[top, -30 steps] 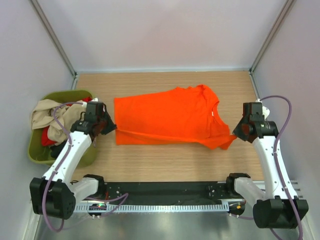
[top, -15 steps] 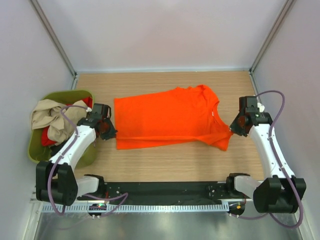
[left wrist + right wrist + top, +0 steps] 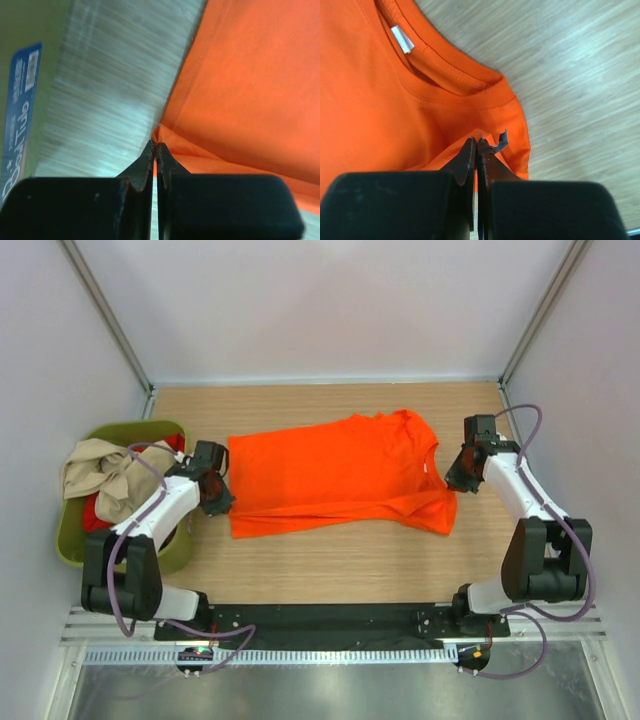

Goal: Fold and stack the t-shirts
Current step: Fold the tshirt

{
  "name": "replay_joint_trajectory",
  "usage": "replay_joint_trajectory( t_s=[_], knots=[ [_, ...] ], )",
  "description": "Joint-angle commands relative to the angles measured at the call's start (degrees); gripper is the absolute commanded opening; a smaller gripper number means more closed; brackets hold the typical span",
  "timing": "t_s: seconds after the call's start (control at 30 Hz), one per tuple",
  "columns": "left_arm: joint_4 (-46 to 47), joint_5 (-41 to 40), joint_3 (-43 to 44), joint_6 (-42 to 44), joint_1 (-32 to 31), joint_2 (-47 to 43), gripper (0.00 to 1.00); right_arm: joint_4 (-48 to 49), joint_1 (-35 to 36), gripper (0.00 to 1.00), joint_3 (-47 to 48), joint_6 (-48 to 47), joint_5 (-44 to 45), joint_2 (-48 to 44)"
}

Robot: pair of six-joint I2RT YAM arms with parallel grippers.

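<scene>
Lower over the table than a second ago, left gripper (image 3: 222,498) and right gripper (image 3: 452,480) clamp corners of the orange t-shirt (image 3: 335,465), mid-frame; pulling apart could slip these thin pinches free.

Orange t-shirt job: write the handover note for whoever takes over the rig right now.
Left gripper: shut on the orange t-shirt at its near hem corner.
Right gripper: shut on the same shirt, near the shoulder by the collar.
The shirt lies across the table, neck to the right, with its near edge partly turned inward.
The beige shirt and red shirt sit heaped in the olive-green tub.
Done: first fold started.
Left: finish folding, then fold the others and stack them.
</scene>
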Motion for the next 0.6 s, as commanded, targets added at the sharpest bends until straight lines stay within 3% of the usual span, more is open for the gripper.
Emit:
replay_joint_trajectory(
  t_s=[0.0,0.23,0.37,0.57],
  knots=[
    [-0.6,-2.5,1.7,-0.6,-0.6,3.0,0.0,2.5,-0.1,0.01,4.5,-1.9,0.0,3.0],
    [-1.8,-4.0,5.7,-1.3,-3.1,7.5,0.01,-2.1,1.3,0.01,12.1,-4.2,4.9,6.4],
    [-2.6,-6.3,7.5,-2.2,-4.9,7.7,0.06,-4.5,2.1,0.01,14.0,-4.6,7.6,5.0],
    [-3.7,-8.0,10.8,-2.5,-5.3,11.3,0.07,-2.1,2.1,0.01,15.2,-5.3,4.4,5.9]
  ],
)
